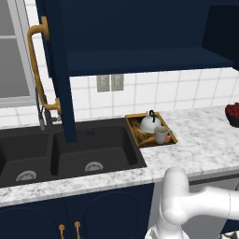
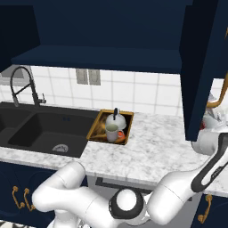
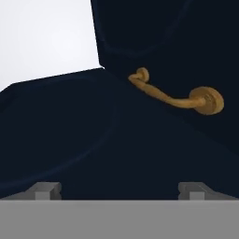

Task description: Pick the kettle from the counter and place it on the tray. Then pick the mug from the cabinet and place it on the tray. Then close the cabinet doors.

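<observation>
The kettle and the mug both stand on the tray, which lies on the counter beside the sink. The cabinet stands open, its shelf bare. Its left door and right door swing outward. My arm reaches to the lower edge of the right door. In the hand view my gripper is open, close to a navy door panel, with the brass bar handle just above.
A black double sink with a tap takes up the left of the counter. A dark bowl of red fruit sits at the far right. Low navy doors with brass handles run under the counter.
</observation>
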Robot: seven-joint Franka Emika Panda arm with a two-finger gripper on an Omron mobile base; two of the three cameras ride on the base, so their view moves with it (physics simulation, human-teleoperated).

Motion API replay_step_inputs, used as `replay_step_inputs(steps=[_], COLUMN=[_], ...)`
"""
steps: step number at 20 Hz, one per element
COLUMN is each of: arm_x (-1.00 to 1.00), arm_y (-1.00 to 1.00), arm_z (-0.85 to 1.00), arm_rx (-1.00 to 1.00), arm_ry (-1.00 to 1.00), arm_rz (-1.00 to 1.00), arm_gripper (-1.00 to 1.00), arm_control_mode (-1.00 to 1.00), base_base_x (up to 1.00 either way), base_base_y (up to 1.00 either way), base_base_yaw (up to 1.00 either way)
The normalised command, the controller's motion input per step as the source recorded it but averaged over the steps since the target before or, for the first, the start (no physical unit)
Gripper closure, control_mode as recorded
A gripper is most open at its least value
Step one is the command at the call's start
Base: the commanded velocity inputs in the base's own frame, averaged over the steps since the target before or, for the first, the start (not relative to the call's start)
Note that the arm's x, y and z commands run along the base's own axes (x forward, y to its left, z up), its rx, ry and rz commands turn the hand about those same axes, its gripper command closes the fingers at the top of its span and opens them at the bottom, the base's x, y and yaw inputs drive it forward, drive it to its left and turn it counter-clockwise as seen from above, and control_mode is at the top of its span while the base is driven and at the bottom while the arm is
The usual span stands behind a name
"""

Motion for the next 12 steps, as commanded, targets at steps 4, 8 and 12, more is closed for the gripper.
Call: replay_step_inputs(steps=[4,8,12], arm_x=[-0.02,-0.11,-0.23], arm_y=[0.57,0.58,0.53], arm_z=[0.39,0.39,0.46], arm_rx=[0.00,-0.02,-0.06], arm_ry=[0.00,0.01,0.10], arm_rz=[-0.01,-0.04,-0.10], arm_gripper=[-1.00,-1.00,-1.00], arm_control_mode=[-1.00,-1.00,-1.00], base_base_x=[0.00,0.00,0.00], base_base_y=[0.00,0.00,0.00], base_base_yaw=[0.00,0.00,0.00])
